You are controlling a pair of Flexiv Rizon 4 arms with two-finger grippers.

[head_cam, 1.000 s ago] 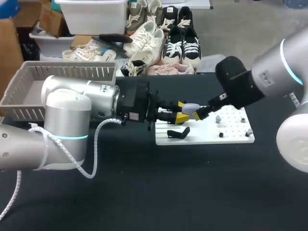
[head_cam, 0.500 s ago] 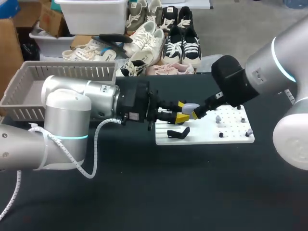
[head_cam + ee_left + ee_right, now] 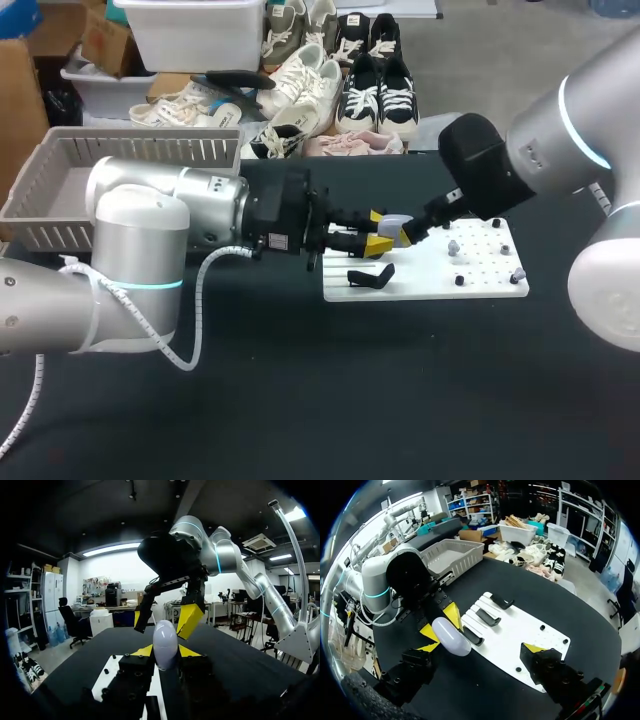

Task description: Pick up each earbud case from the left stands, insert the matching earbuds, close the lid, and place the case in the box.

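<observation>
My left gripper [image 3: 165, 653] is clenched on the near end of the earbud case [image 3: 165, 641], one yellow tip on each flank. The case is held aloft over the near edge of the white stand board [image 3: 480, 285]. Its long axis runs straight out along my fingers, its rounded far end aimed at my right arm. The shell reads as shut, but I can't make out the lid seam.

Just beyond it hangs my right gripper [image 3: 164, 620], spread wide with nothing in it. From its own wrist, the case sits close to one finger rather than midway.

That offset is the hazard. A close from here would likely land one finger first and lever the smooth, egg-like shell out of my pinch (only its near end is held). It would then fall to the board or the worktop [image 3: 400, 400]. The grey box [image 3: 60, 160] lies well apart.
</observation>
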